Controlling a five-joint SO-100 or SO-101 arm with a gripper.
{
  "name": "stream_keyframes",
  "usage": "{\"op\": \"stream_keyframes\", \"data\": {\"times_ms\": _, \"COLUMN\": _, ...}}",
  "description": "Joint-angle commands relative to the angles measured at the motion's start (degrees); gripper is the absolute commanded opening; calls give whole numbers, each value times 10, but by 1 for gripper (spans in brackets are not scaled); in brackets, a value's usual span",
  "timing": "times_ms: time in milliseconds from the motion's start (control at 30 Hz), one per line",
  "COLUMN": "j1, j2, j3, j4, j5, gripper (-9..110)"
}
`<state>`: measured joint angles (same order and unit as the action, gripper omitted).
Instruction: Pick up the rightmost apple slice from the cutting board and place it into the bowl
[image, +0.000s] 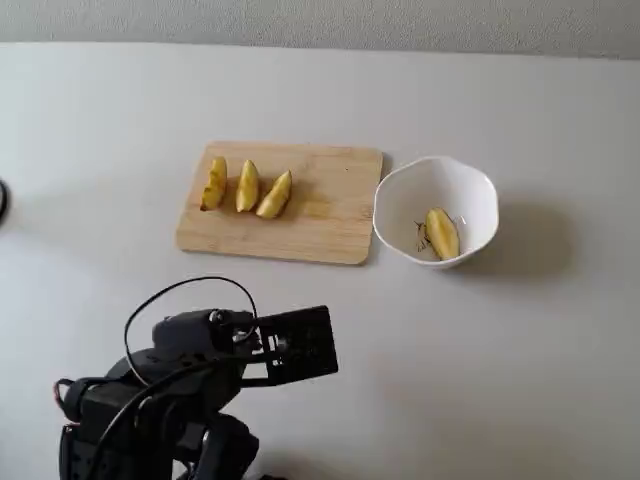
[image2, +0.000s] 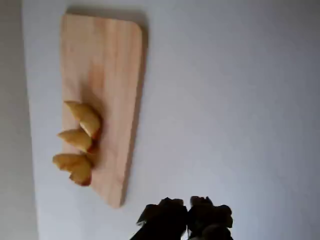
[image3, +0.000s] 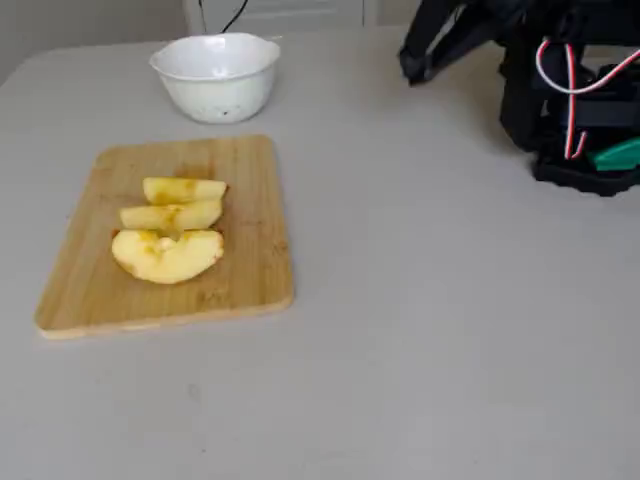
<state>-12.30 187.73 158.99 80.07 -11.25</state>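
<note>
Three apple slices lie on the left half of the cutting board (image: 335, 215). The rightmost slice (image: 275, 194) is plain yellow; it is the farthest of the three in a fixed view (image3: 185, 188) and the top one in the wrist view (image2: 86, 117). The leftmost slice (image: 213, 183) has brown streaks. The white bowl (image: 470, 190) stands right of the board and holds another yellow slice (image: 441, 232). My gripper (image2: 188, 209) is shut and empty, drawn back near the arm's base (image: 318, 345), well short of the board. It also shows in a fixed view (image3: 413, 67).
The arm's base with red and white wires (image3: 570, 110) stands on the grey table (image: 500, 380). The cutting board shows in the wrist view (image2: 107, 60) and in a fixed view (image3: 250, 270); the bowl (image3: 215, 75) stands behind it there.
</note>
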Motion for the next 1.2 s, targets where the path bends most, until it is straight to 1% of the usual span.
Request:
{"op": "stream_keyframes", "data": {"times_ms": 0, "j1": 11, "j2": 9, "j3": 82, "j4": -40, "j5": 11, "gripper": 0}}
{"op": "stream_keyframes", "data": {"times_ms": 67, "j1": 7, "j2": 9, "j3": 109, "j4": -43, "j5": 20, "gripper": 0}}
{"op": "stream_keyframes", "data": {"times_ms": 300, "j1": 15, "j2": 9, "j3": 109, "j4": -44, "j5": 47, "gripper": 0}}
{"op": "stream_keyframes", "data": {"times_ms": 1167, "j1": 18, "j2": 9, "j3": 109, "j4": -44, "j5": 47, "gripper": 0}}
